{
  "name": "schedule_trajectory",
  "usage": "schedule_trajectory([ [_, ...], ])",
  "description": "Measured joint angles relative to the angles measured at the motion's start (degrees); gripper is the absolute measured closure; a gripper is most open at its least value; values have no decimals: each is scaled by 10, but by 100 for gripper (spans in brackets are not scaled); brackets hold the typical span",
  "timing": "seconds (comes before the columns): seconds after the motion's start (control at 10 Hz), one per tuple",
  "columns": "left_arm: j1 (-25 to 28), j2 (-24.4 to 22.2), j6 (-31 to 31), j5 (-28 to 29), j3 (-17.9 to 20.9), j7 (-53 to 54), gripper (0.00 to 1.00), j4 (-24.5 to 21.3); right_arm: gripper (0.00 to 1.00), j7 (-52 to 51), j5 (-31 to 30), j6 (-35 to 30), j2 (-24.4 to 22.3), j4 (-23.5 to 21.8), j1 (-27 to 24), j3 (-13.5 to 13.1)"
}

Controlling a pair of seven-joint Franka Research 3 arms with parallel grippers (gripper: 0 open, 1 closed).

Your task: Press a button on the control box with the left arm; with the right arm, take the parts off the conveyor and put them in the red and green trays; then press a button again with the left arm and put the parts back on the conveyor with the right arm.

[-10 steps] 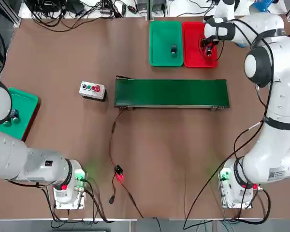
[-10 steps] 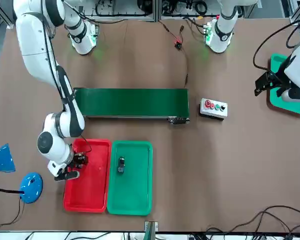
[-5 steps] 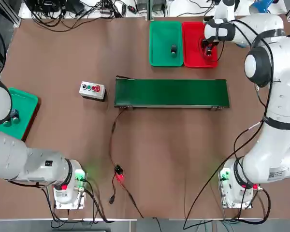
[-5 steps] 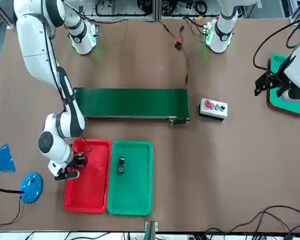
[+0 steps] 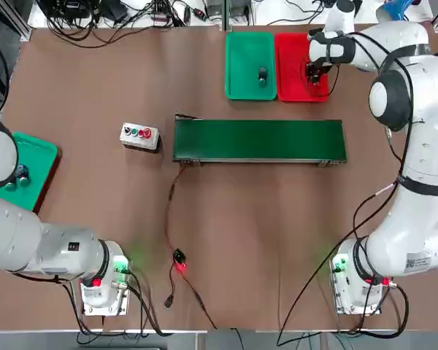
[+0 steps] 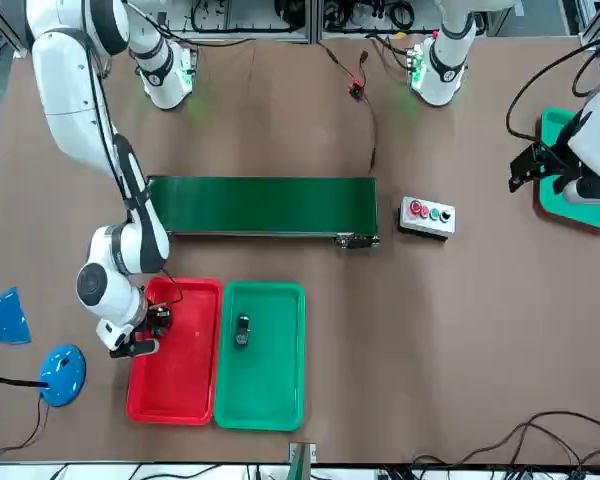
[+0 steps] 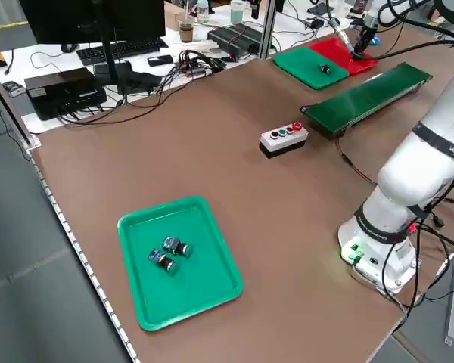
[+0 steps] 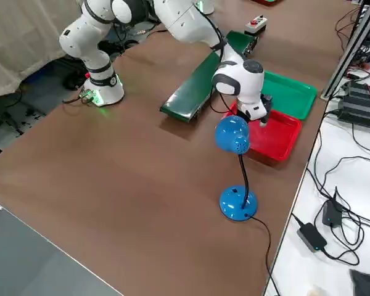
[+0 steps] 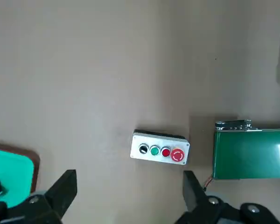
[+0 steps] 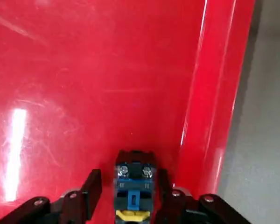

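Observation:
A small black part (image 10: 133, 186) with a blue and yellow end lies in the red tray (image 5: 292, 51) near its outer wall. My right gripper (image 10: 129, 186) is down in that tray with a finger either side of the part, narrowly open, a thin gap still showing. A second dark part (image 5: 262, 74) lies in the green tray (image 5: 244, 44) beside it. The green conveyor (image 5: 259, 140) carries nothing. The control box (image 5: 139, 135) sits off its left end. My left gripper (image 9: 128, 179) hovers open, high above the table on the box's near side.
A second green tray (image 5: 36, 175) with two parts (image 7: 170, 253) lies at the table's left edge under my left arm. A blue desk lamp (image 8: 234, 139) stands just beyond the red tray. A cable with a red clip (image 5: 179, 262) runs from the conveyor toward me.
The right gripper's fingers have drawn in around the part in the red tray. The left arm has not moved.

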Motion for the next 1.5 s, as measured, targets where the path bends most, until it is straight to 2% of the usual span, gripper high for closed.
schedule_trajectory([
  [0.1, 0, 0, 0, 0, 0, 0, 0, 0, 67, 0, 0, 0, 0, 0, 0, 0],
  [0.4, 0, 1, 0, 0, 0, 0, 0, 0, 67, 0, 0, 0, 0, 0, 2, 1],
  [0.5, 0, 1, 0, 0, 0, 0, 0, 0, 67, -1, 0, -22, -3, 4, 2, 0],
  [0.7, 0, 2, 0, 0, 0, 0, 0, 0, 67, -12, 0, -142, -30, 25, 1, -1],
  [0.9, 0, 2, 0, 0, 0, 0, 0, 0, 67, -16, 0, -231, -90, 27, 1, -1],
  [1.0, 0, 2, 0, 0, 0, 0, 0, 0, 67, -16, 0, -258, -123, 13, 1, -1],
  [1.1, 0, 2, 0, 0, 0, 0, 0, 0, 67, -16, 0, -263, -156, -23, 1, -1],
  [1.4, 0, 3, 0, 0, 0, 0, 0, 0, 67, -16, 1, -183, -260, -212, -1, -1],
  [1.5, 0, 3, 0, 0, 0, 0, 0, 0, 67, -17, 1, -175, -293, -262, 0, 0],
])
